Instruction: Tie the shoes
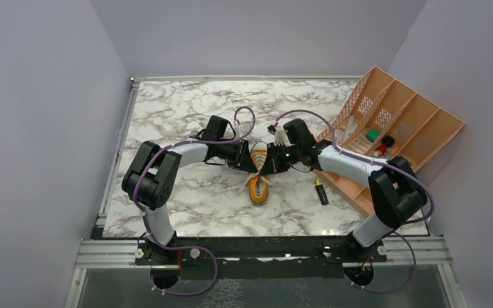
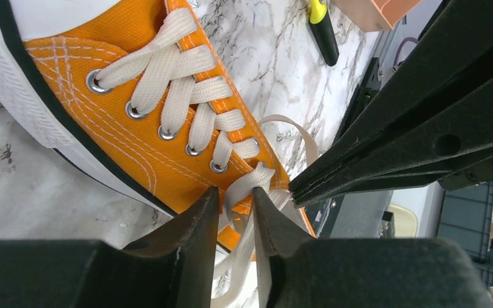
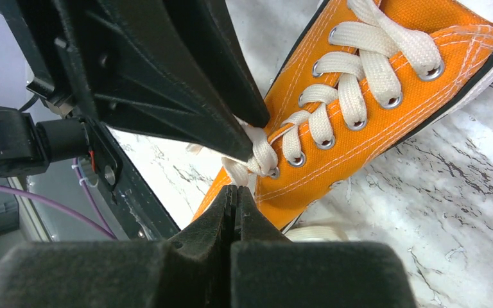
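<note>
The orange sneaker (image 1: 259, 187) lies in the middle of the marble table, its white toe cap toward the far edge. Both grippers meet over the top of its white laces (image 2: 186, 96). My left gripper (image 2: 236, 200) has its fingers narrowly apart with a lace loop loosely between them, just past the last eyelets. My right gripper (image 3: 237, 189) is shut, its tips pinching a lace strand beside the knot area. The shoe (image 3: 372, 147) fills only part of the right wrist view. In the top view the left gripper (image 1: 255, 163) and the right gripper (image 1: 271, 168) almost touch.
A peach slotted rack (image 1: 391, 128) lies tilted at the right, holding a green and a red item. A black marker with a yellow cap (image 1: 321, 191) lies between the shoe and the rack; it also shows in the left wrist view (image 2: 324, 29). Walls enclose the table.
</note>
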